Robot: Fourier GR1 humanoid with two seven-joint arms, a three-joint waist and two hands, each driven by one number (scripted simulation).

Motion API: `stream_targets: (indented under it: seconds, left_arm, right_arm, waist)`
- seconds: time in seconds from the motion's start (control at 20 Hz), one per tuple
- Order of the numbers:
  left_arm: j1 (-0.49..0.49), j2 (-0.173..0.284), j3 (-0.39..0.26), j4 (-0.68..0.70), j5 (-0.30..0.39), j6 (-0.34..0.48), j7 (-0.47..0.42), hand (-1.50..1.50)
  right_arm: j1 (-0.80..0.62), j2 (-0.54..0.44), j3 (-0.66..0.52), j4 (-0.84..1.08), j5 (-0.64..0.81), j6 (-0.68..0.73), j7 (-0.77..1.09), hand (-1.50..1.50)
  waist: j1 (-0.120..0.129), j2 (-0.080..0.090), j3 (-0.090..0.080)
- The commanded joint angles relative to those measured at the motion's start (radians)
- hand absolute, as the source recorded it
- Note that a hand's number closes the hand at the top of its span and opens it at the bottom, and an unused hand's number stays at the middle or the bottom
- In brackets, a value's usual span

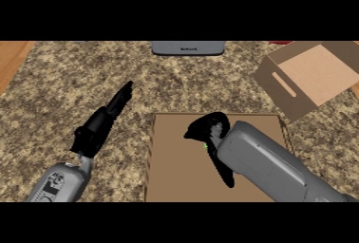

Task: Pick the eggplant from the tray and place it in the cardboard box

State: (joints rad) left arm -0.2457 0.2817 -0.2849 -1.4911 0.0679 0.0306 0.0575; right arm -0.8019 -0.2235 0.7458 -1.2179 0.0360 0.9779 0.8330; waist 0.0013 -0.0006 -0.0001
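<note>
A flat brown tray (175, 161) lies on the counter at the lower middle. My right hand (207, 127) is over the tray's upper part, fingers curled down round the stem end of the eggplant (223, 174). Only a green bit of stem and a dark strip along the forearm's left edge show; the rest is hidden. The open cardboard box (316, 71) sits tilted at the upper right, its near corner right by the tray's upper right corner. My left hand (105, 121) rests open left of the tray, fingers straight and pointing up the counter.
A grey appliance (188, 47) stands at the counter's far edge, top middle. A wooden strip (13, 57) borders the speckled counter at the upper left. Bare counter lies between the tray and the appliance.
</note>
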Motion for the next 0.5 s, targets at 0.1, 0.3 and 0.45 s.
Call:
stream_targets:
  seconds: [0.1, 0.3, 0.45]
  left_arm:
    - [0.009, 0.004, 0.037, -0.054, -0.002, -0.033, 0.033, 0.0]
    - [0.03, -0.007, 0.036, -0.062, -0.033, -0.032, 0.039, 0.0]
    - [0.033, -0.04, 0.042, -0.019, -0.038, -0.039, -0.002, 0.0]
  right_arm:
    - [0.039, 0.024, -0.009, 0.051, 0.096, 0.054, 0.0, -1.5]
    - [0.112, 0.024, -0.025, -0.041, 0.055, 0.106, 0.096, -1.5]
    - [0.067, 0.002, -0.06, 0.016, 0.085, 0.179, 0.026, -1.5]
  waist:
    - [0.008, 0.001, 0.0]
    - [-0.003, -0.003, 0.0]
    - [0.001, 0.0, 0.0]
